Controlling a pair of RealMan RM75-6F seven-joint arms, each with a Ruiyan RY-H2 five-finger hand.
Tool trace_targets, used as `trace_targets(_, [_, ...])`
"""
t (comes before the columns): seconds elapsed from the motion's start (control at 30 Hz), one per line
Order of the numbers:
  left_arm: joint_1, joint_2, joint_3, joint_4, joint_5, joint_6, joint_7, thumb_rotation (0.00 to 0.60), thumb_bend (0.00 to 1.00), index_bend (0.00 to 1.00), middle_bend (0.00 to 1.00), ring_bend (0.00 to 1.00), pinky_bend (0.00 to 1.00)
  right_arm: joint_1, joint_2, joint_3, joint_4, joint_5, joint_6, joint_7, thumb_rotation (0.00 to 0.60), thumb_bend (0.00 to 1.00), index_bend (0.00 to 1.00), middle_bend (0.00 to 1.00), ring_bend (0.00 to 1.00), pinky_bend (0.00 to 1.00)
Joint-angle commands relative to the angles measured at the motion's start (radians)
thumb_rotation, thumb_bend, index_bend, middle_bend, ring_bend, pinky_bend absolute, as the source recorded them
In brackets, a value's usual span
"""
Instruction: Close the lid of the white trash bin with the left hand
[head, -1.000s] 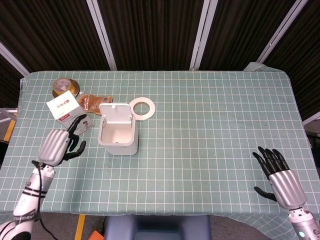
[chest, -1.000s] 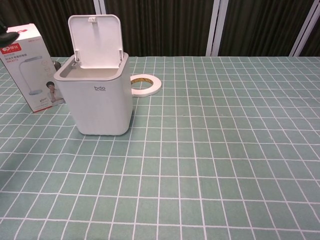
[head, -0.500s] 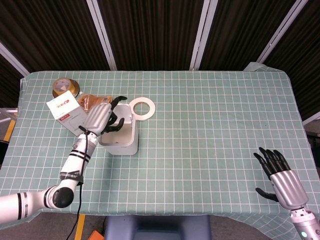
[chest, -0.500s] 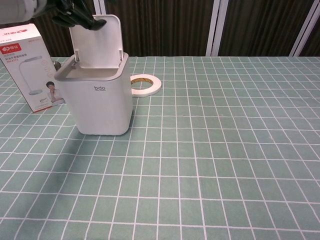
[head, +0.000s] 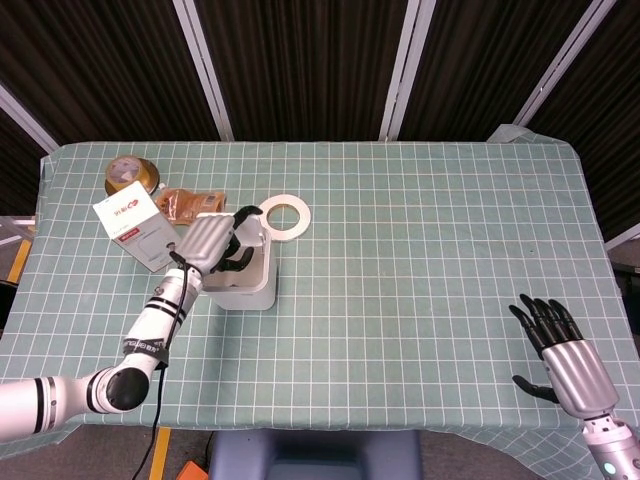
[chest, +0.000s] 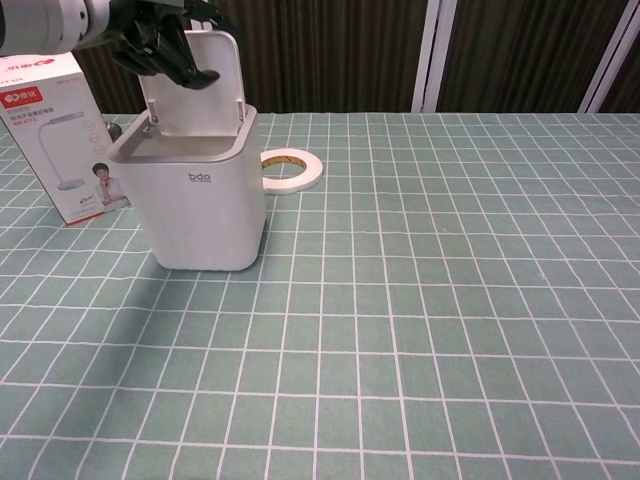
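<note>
The white trash bin (head: 243, 287) (chest: 193, 200) stands left of the table's middle, its lid (head: 254, 228) (chest: 200, 95) tilted up at the back. My left hand (head: 212, 241) (chest: 158, 38) is over the bin's opening, holding nothing. Its dark fingers (chest: 181, 62) bend over the lid's top edge and front face. My right hand (head: 560, 350) rests open near the front right corner of the table, far from the bin, and only the head view shows it.
A white boxed lamp carton (head: 130, 228) (chest: 52, 135) stands just left of the bin. A white tape ring (head: 285, 215) (chest: 291, 167) lies behind it to the right. A brown tape roll (head: 130, 175) and an orange packet (head: 183, 203) sit at the back left.
My left hand swung up from the table's left edge to the bin and now reaches over the lid's top edge. The lid stays raised. The right hand has barely moved.
</note>
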Motion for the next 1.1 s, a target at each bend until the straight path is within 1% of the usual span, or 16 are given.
trace_targets(0.03, [0.001,0.048,0.030,-0.068,-0.001,0.012,0.025,0.600,0.48,0.21,1.00,1.00,1.00,-0.001,0.001,-0.001,-0.001,-0.003,0.001,0.000,0.600,0.00,0.00,0.00,0.00,0.00])
trace_targets(0.17, [0.008,0.105,0.072,-0.159,0.000,0.038,0.064,0.600,0.48,0.21,1.00,1.00,1.00,-0.002,0.002,-0.004,-0.002,-0.010,0.003,0.003,0.600,0.00,0.00,0.00,0.00,0.00])
trace_targets(0.3, [0.032,0.156,0.122,-0.234,0.003,0.038,0.066,0.600,0.48,0.20,1.00,1.00,1.00,-0.002,0.005,-0.008,-0.004,-0.015,0.003,0.013,0.600,0.00,0.00,0.00,0.00,0.00])
trace_targets(0.47, [0.058,0.183,0.180,-0.258,0.034,0.032,0.059,0.600,0.48,0.19,1.00,1.00,1.00,-0.001,0.010,-0.018,-0.007,-0.029,0.001,0.027,0.600,0.01,0.00,0.00,0.00,0.00])
trace_targets(0.67, [0.073,0.176,0.234,-0.241,0.068,0.022,0.055,0.600,0.48,0.18,1.00,1.00,1.00,-0.004,0.013,-0.024,-0.011,-0.042,0.007,0.032,0.600,0.01,0.00,0.00,0.00,0.00])
trace_targets(0.87, [0.057,0.144,0.267,-0.195,0.044,-0.012,0.056,0.600,0.48,0.18,1.00,1.00,1.00,-0.006,0.016,-0.027,-0.013,-0.049,0.013,0.039,0.600,0.01,0.00,0.00,0.00,0.00])
trace_targets(0.93, [0.054,0.137,0.264,-0.189,0.054,-0.009,0.052,0.600,0.48,0.17,1.00,1.00,1.00,-0.006,0.017,-0.027,-0.013,-0.048,0.012,0.041,0.600,0.01,0.00,0.00,0.00,0.00])
trace_targets(1.03, [0.071,0.120,0.247,-0.192,0.137,0.043,0.029,0.600,0.48,0.15,1.00,1.00,1.00,-0.007,0.019,-0.026,-0.013,-0.044,0.012,0.044,0.600,0.01,0.00,0.00,0.00,0.00])
trace_targets(1.1, [0.095,0.123,0.236,-0.212,0.211,0.082,0.001,0.600,0.48,0.11,1.00,1.00,1.00,-0.007,0.020,-0.025,-0.012,-0.043,0.014,0.045,0.600,0.01,0.00,0.00,0.00,0.00])
